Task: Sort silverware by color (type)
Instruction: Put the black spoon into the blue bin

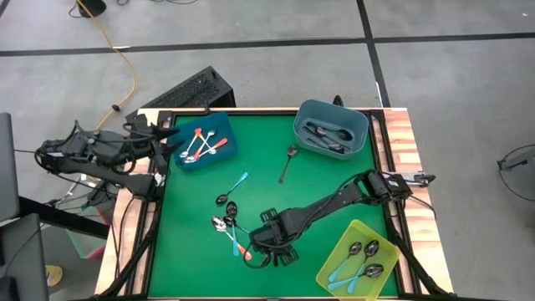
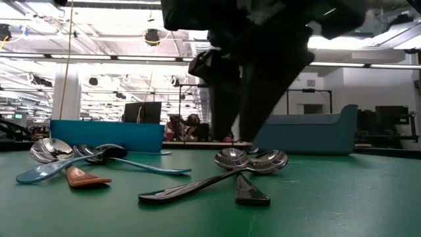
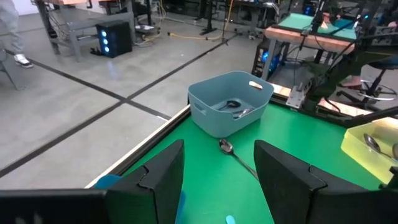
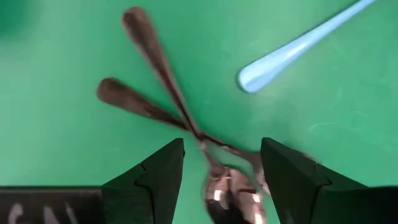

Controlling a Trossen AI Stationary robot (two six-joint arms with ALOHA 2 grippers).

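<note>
I see the green table [image 1: 201,267] filling the lower middle of the overhead view, framed by a wooden edge. On it stand three bins: a grey-blue bin [image 1: 331,130] at the far right corner holding dark-handled spoons, a blue bin [image 1: 203,146] at the far left holding orange-handled spoons, and a yellow bin [image 1: 361,261] at the near right holding blue-handled spoons. My right arm stretches from the right edge toward the middle of the table, and the right gripper [image 4: 221,168] hangs low over a small heap of loose spoons, its fingers spread with nothing between them; directly under it lie two crossed dark-handled spoons [image 4: 163,102], bowls together between the fingers. My left arm waits off the table's left side beside the blue bin, with the left gripper [image 3: 217,177] part open and empty, facing across the table toward the grey-blue bin. The loose heap [image 1: 230,226] sits left of centre and mixes dark, blue and orange handles. A blue-handled spoon [image 1: 234,188] lies just beyond the heap, and one lone dark spoon [image 1: 288,161] rests near the grey-blue bin.
</note>
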